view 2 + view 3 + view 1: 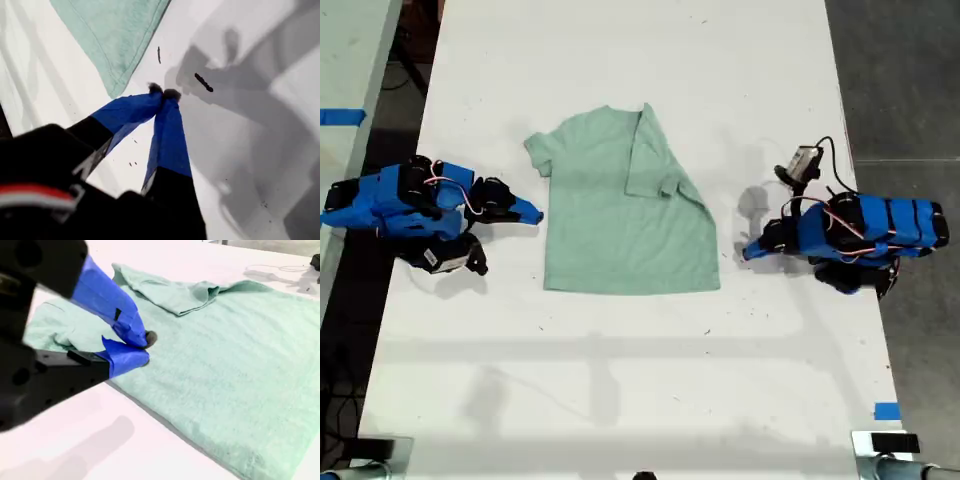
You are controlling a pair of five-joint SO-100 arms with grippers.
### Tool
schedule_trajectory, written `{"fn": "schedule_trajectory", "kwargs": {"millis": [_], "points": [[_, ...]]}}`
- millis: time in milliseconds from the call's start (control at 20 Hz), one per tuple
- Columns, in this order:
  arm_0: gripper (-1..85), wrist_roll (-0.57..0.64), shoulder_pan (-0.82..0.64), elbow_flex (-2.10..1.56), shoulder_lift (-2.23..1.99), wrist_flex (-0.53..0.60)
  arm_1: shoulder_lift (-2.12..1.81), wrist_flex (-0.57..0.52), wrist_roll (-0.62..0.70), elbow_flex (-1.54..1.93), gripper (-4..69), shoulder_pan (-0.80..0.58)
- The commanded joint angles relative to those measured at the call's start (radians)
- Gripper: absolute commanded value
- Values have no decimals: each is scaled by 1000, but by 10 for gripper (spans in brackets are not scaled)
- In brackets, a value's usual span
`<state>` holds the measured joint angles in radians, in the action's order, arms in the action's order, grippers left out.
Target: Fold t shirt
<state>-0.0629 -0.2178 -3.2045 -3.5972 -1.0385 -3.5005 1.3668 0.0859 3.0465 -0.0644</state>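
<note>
Plain pale mint-green short-sleeved cloth t-shirt (620, 215) is lying flat mid-table, neck toward the exterior view's top; the sleeve on the exterior view's right is lying folded inward over the body.

White table (620, 380), blue tape (886, 411) strips, perhaps a second table (345, 60).

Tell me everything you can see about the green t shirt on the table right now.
The t shirt is plain pale mint-green knit cloth with no print, lying flat on the white table. The sleeve side toward the exterior view's right is folded over onto the body, leaving a slanted edge; the other sleeve still sticks out. My second gripper sits at the edge by that sleeve, its tips nearly together with no cloth visibly between them. My first gripper is shut just off a hem corner, not touching.
</note>
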Motion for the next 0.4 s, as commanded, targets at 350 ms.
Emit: {"fn": "schedule_trajectory", "kwargs": {"millis": [350], "points": [[-1,8,5,-8,-8,12,-6,-6,23,44,1,-6]]}}
